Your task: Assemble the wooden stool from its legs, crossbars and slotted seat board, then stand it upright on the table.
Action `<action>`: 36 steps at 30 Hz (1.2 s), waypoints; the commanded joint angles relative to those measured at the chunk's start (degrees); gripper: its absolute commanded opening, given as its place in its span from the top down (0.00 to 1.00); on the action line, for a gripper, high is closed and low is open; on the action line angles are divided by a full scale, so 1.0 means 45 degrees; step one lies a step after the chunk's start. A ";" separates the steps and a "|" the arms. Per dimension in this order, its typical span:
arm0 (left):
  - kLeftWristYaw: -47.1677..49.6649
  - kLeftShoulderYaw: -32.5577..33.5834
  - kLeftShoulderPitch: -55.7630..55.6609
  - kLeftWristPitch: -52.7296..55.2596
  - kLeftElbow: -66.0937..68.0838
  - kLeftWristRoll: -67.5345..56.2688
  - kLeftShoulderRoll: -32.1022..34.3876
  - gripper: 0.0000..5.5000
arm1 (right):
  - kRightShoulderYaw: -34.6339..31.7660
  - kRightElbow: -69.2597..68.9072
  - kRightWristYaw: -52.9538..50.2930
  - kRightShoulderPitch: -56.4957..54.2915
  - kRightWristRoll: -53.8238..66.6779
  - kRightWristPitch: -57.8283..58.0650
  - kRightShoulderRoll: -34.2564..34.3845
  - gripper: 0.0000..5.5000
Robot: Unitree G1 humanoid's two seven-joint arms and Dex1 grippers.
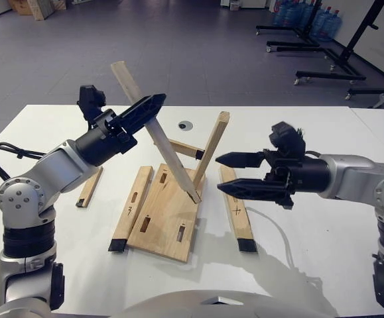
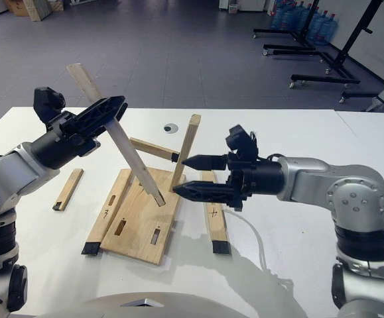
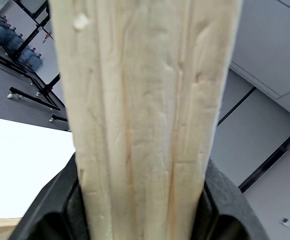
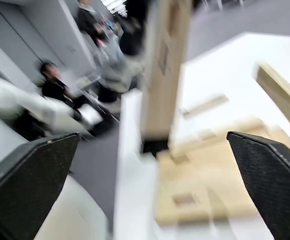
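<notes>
Beside one seat board (image 1: pixel 168 213), two flat legs (image 1: pixel 127 225)

This looks like a robotics lab or test hall, not a home. A plain white bench (image 1: pixel 311 265) with a round cable port (image 1: pixel 186 124) stands in a wide, open room with a smooth grey floor (image 1: pixel 198 53). Beyond it, black metal stands (image 1: pixel 341 58) on small wheels are parked at the far right, beside a cluster of big blue water bottles (image 1: pixel 321 20). Cardboard boxes (image 1: pixel 36 6) sit on the floor at the far left. Elsewhere there are tall grey wall panels (image 3: pixel 265 75) with dark seams.
</notes>
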 commanded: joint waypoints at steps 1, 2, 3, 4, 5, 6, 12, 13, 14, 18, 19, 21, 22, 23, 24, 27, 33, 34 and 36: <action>-0.1124 0.0928 -0.0142 0.0155 0.0744 0.1121 0.1183 0.63 | 0.1473 -0.0919 0.2286 0.1447 -0.4050 -0.2127 -0.1481 0.02; -0.1504 0.1125 -0.0241 0.0178 0.0916 0.1547 0.1501 0.63 | 0.1916 -0.0950 0.2693 0.1729 -0.5067 -0.2793 -0.1647 0.02; -0.1902 0.1316 -0.0397 0.0153 0.1115 0.2003 0.1798 0.63 | 0.2264 -0.0886 0.2849 0.1909 -0.5901 -0.3414 -0.1514 0.02; -0.2247 0.1504 -0.0522 0.0068 0.1288 0.2478 0.2072 0.63 | 0.2712 -0.0925 0.2879 0.2039 -0.6774 -0.4130 -0.1249 0.02; -0.2626 0.1634 -0.0647 -0.0009 0.1470 0.2963 0.2297 0.63 | 0.3228 -0.1041 0.2913 0.2187 -0.7591 -0.4827 -0.0945 0.02; -0.2961 0.1731 -0.0727 -0.0047 0.1614 0.3334 0.2433 0.63 | 0.3662 -0.1102 0.2953 0.2268 -0.8243 -0.5400 -0.0652 0.02; -0.3874 0.1908 -0.1159 0.0016 0.2354 0.4473 0.2346 0.63 | 0.5903 -0.0967 0.3107 0.1693 -1.0662 -0.7248 0.1274 0.02; -0.3928 0.1895 -0.1199 0.0023 0.2432 0.4577 0.2267 0.63 | 0.6319 -0.0933 0.3118 0.1605 -1.1286 -0.7772 0.1555 0.02; -0.3955 0.1870 -0.1245 0.0031 0.2490 0.4653 0.2179 0.63 | 0.6633 -0.0873 0.3087 0.1559 -1.1848 -0.8235 0.1778 0.02; -0.4002 0.1863 -0.1186 0.0070 0.2337 0.4803 0.1816 0.63 | 0.7994 -0.0229 0.2937 0.1367 -1.4111 -0.9771 0.2565 0.02; -0.3981 0.1878 -0.1174 0.0081 0.2312 0.4816 0.1731 0.63 | 0.8380 0.0153 0.2813 0.1283 -1.4811 -1.0180 0.2812 0.02; -0.3965 0.1879 -0.1161 0.0109 0.2273 0.4855 0.1591 0.63 | 0.8946 0.0848 0.2540 0.1190 -1.5882 -1.0720 0.3253 0.02; -0.3959 0.1884 -0.1118 0.0114 0.2237 0.4882 0.1524 0.63 | 0.9168 0.1258 0.2441 0.1121 -1.6300 -1.0862 0.3482 0.02; -0.3932 0.1881 -0.1058 0.0124 0.2187 0.4892 0.1451 0.63 | 0.9377 0.1611 0.2446 0.1079 -1.6639 -1.0951 0.3602 0.02; -0.3899 0.1888 -0.0987 0.0133 0.2104 0.4895 0.1383 0.63 | 0.9494 0.1850 0.2458 0.1077 -1.6881 -1.1024 0.3720 0.02; -0.3799 0.1948 -0.0893 0.0196 0.1940 0.4871 0.1233 0.63 | 0.9291 0.1640 0.2815 0.1061 -1.6163 -0.9004 0.4055 0.02; -0.3290 0.1939 -0.1036 0.0464 0.1843 0.4575 0.1130 0.63 | 0.8403 0.0843 0.2927 0.0541 -1.4439 -0.4974 0.4611 0.02; -0.3197 0.1930 -0.0998 0.0535 0.1816 0.4515 0.1124 0.63 | 0.8389 0.0500 0.2907 0.0538 -1.4210 -0.4562 0.4640 0.02; -0.3004 0.1947 -0.0915 0.0643 0.1736 0.4371 0.1110 0.63 | 0.8473 -0.0176 0.2761 0.0507 -1.3916 -0.3902 0.4747 0.02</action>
